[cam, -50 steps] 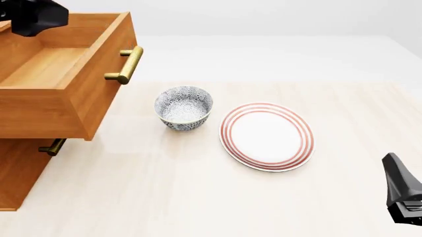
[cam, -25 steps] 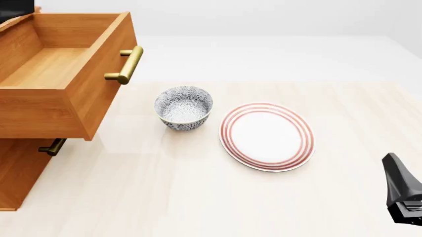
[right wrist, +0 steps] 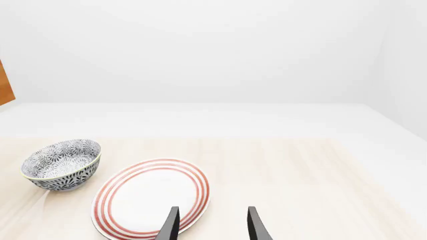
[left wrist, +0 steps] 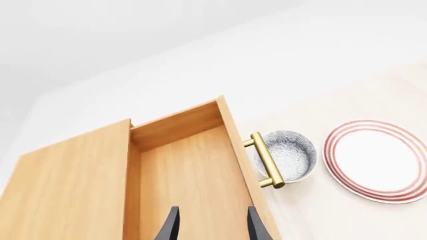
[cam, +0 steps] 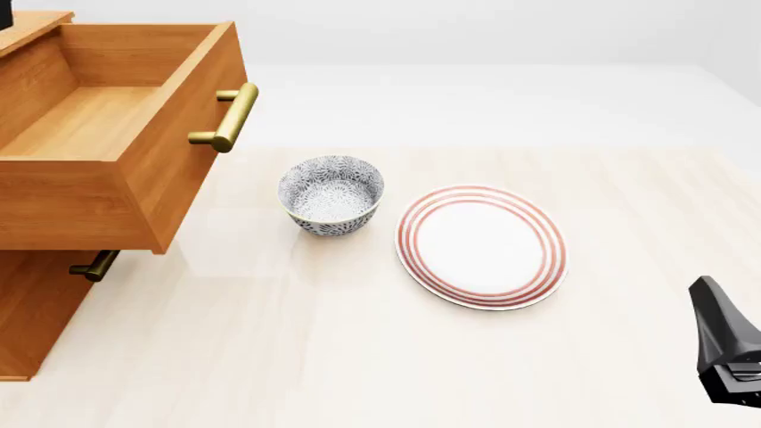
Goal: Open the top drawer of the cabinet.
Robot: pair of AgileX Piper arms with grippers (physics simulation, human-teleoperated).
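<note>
On my screens I count one cabinet [cam: 30, 312], one top drawer [cam: 107, 134] pulled well out of it, one patterned bowl [cam: 331, 194] and one red-ringed plate [cam: 482, 246]. I can make out two brass bar handles: the top drawer's handle [cam: 228, 117] and a lower handle [cam: 93, 266] peeking from under the open drawer.

The drawer fills the upper left of the front view, its inside bare wood. The cabinet is cut off by the left edge, so I can only see part of its lower front, and the lower handle is half hidden in the drawer's shadow. I cannot make out how many drawers lie below. The bowl stands just left of the plate, near the frame's middle, apart from it and from the drawer.

The left gripper [left wrist: 210, 225] looks down into the open drawer in the left wrist view; only its two dark fingertips show at the bottom edge, standing apart with nothing between them. The right gripper [right wrist: 210, 225] shows likewise in the right wrist view, fingertips spread over the table [cam: 356, 357] by the plate's near rim, holding nothing. In the front view the right arm [cam: 728, 343] is a dark shape at the lower right corner, mostly cut off.
</note>
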